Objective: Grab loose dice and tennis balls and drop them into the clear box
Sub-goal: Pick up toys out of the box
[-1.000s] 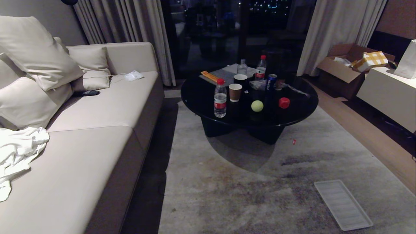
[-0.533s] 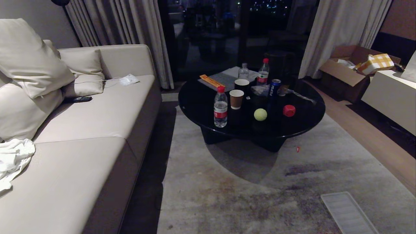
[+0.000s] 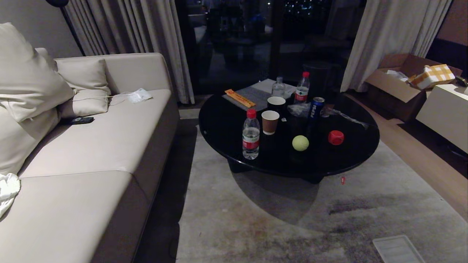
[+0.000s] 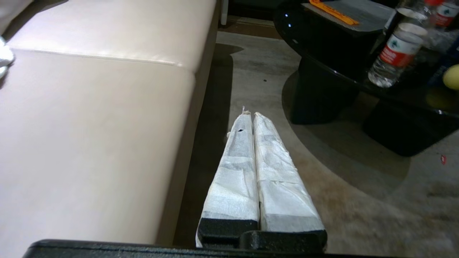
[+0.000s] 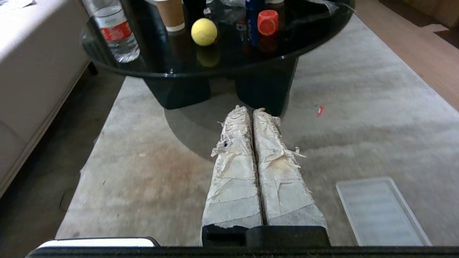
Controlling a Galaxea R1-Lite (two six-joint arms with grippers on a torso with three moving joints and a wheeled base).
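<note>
A yellow-green tennis ball (image 3: 300, 143) and a red die (image 3: 336, 137) sit side by side, a little apart, on the near part of a round black table (image 3: 285, 171). The right wrist view shows the same tennis ball (image 5: 203, 31) and red die (image 5: 268, 22) ahead, above the carpet. My right gripper (image 5: 250, 110) is shut and empty, low over the carpet short of the table. My left gripper (image 4: 250, 115) is shut and empty too, between the sofa and the table. Neither arm shows in the head view. The clear box is in view.
The table also holds a water bottle (image 3: 251, 135), a paper cup (image 3: 270, 122), a Pepsi can (image 3: 316, 107) and more bottles behind. A beige sofa (image 3: 91, 146) runs along the left. The flat ribbed clear box lies on the carpet near right. A cardboard box (image 3: 398, 84) stands far right.
The whole view has shifted: the table has come nearer and lower in the picture, the clear box has slid toward the bottom edge. The things on the table keep their places.
</note>
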